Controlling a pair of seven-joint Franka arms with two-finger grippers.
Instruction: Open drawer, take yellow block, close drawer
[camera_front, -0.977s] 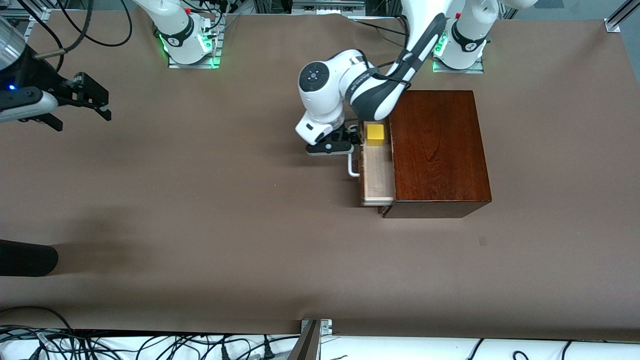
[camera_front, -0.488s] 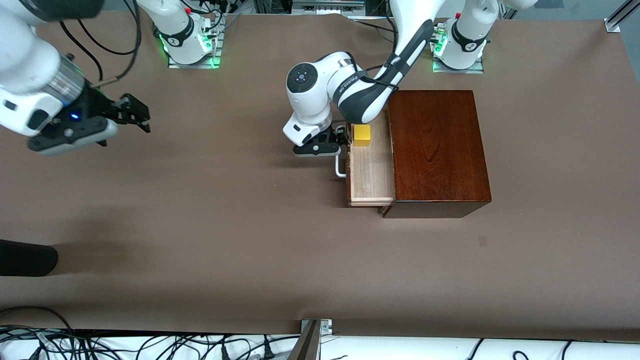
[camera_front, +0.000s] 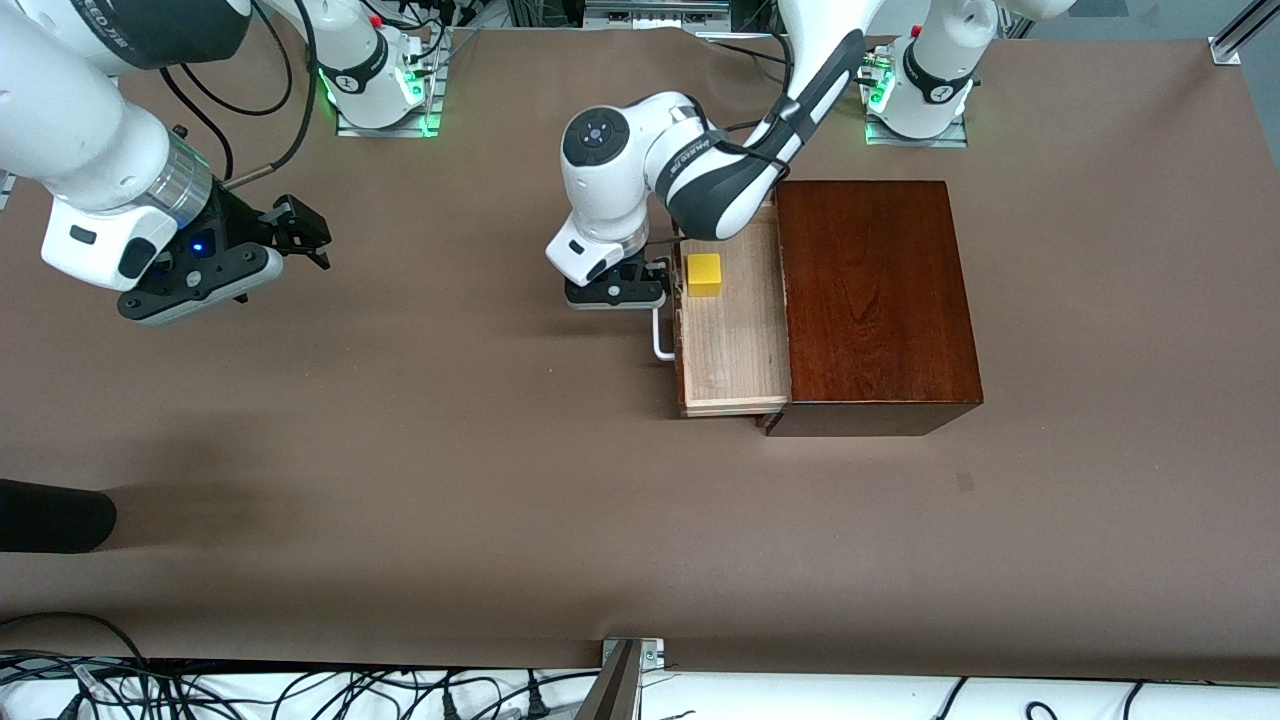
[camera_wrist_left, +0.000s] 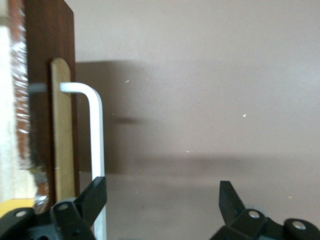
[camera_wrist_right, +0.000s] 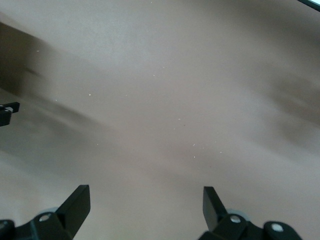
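The dark reddish-brown box (camera_front: 870, 300) stands toward the left arm's end of the table. Its drawer (camera_front: 735, 340) is pulled well out, showing the pale wood inside. The yellow block (camera_front: 704, 273) sits in the drawer at the end farther from the front camera. My left gripper (camera_front: 660, 282) is open at the white handle (camera_front: 661, 340), on the drawer's front. In the left wrist view the handle (camera_wrist_left: 96, 135) runs under one fingertip (camera_wrist_left: 94, 192) of the open gripper (camera_wrist_left: 160, 187). My right gripper (camera_front: 315, 240) is open and empty over bare table; its wrist view (camera_wrist_right: 145, 192) shows table and, at the left edge, a fingertip of the left gripper.
A black rounded object (camera_front: 50, 515) reaches in over the table at the right arm's end, nearer the front camera. Cables and a metal post (camera_front: 620, 680) run along the table's near edge. Brown table (camera_front: 450, 450) lies between the drawer and the right gripper.
The drawer has slid farther out toward the right arm's end, and the left gripper moved with its handle. The right arm has swung in from the table's end toward the middle.
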